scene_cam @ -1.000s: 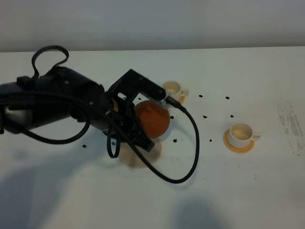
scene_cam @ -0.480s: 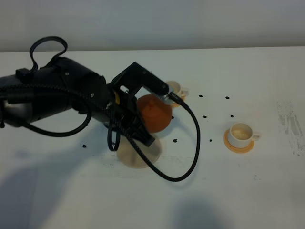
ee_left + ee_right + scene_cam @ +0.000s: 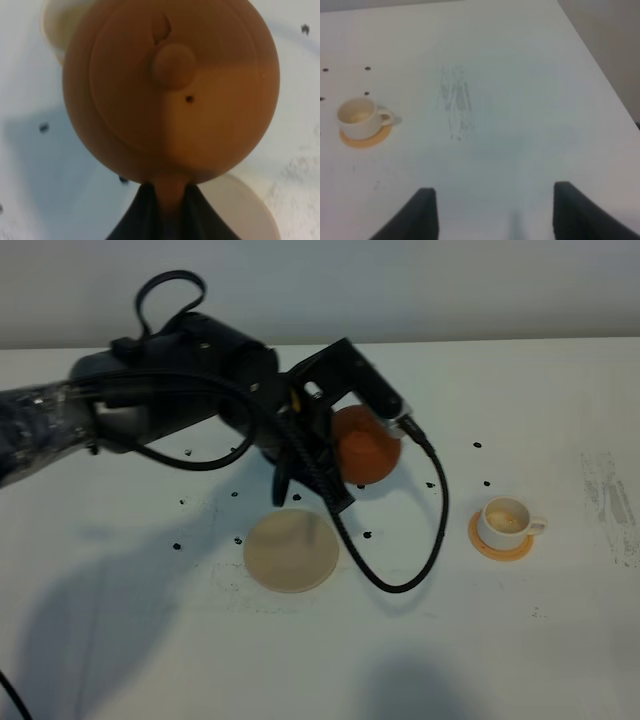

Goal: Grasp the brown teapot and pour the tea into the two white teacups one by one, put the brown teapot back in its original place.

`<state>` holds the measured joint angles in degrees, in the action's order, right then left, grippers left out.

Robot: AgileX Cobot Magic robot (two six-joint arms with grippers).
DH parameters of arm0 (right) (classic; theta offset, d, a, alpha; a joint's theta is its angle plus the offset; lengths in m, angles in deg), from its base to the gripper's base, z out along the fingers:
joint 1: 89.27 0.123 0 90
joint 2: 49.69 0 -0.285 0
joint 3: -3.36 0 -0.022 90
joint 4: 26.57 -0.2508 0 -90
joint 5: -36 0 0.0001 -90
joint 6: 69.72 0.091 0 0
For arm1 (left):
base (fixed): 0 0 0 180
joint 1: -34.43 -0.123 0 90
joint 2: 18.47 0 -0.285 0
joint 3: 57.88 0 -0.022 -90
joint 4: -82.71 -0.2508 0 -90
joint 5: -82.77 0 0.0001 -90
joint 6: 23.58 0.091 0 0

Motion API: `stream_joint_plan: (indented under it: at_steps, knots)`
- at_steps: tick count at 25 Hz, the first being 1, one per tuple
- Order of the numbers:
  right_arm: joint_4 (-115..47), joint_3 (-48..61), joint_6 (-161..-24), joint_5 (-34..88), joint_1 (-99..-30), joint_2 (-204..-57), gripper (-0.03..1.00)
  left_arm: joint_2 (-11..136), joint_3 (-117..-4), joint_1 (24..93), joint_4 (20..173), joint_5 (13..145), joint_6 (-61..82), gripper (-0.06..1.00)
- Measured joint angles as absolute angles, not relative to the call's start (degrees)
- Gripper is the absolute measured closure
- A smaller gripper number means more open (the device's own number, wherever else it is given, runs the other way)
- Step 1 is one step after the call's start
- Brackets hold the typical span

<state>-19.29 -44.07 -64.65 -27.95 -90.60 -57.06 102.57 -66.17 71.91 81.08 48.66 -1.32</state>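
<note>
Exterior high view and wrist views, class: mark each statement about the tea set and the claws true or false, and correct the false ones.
1. The brown teapot stands on the beige mat. False: it is off the mat, gripped by its handle in the left claw.
2. The teapot's lid is on. True.
3. The right claw is open with nothing between its fingers. True.
4. The white teacup on the right sits directly on the table. False: it sits on an orange coaster.
</note>
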Motion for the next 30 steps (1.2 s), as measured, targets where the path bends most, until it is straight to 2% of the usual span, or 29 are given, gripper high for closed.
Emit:
stream_joint_plan:
  at_steps: [9,30]
  knots:
    - [-19.29,-44.07,-64.65,-27.95,-90.60,-57.06,0.47,107.69,-74.59,75.25,81.14,47.67,6.77,0.85]
    - [-19.29,-44.07,-64.65,-27.95,-90.60,-57.06,0.47,108.14,-74.73,76.16,78.09,51.97,12.82,0.85]
